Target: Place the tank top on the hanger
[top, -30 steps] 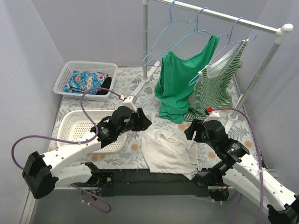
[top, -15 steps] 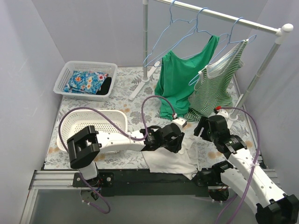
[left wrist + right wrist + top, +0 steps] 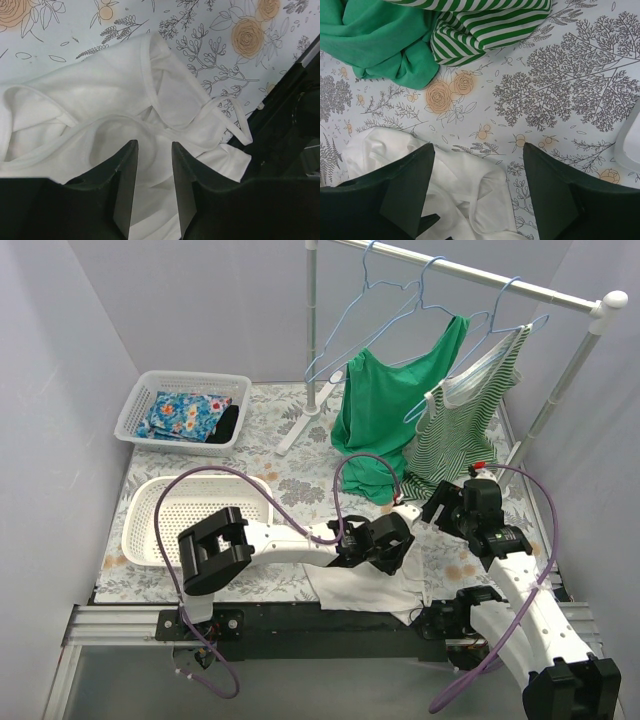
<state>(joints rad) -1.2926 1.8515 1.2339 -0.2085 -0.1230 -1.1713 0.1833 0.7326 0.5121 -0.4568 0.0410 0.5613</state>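
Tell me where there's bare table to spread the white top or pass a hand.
Bare table lies between the empty basket and the green top, as far back as the rack foot. Another patch opens right of the striped top. Crowded: near centre, where the left hand and right hand meet at the tank top.

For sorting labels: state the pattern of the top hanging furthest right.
The striped top has green and white stripes, clearest in the top view.

Cloth, print and plastic
Soft, creased, matt white cloth tank top; smooth floral-printed table; matt black plastic left pincer.
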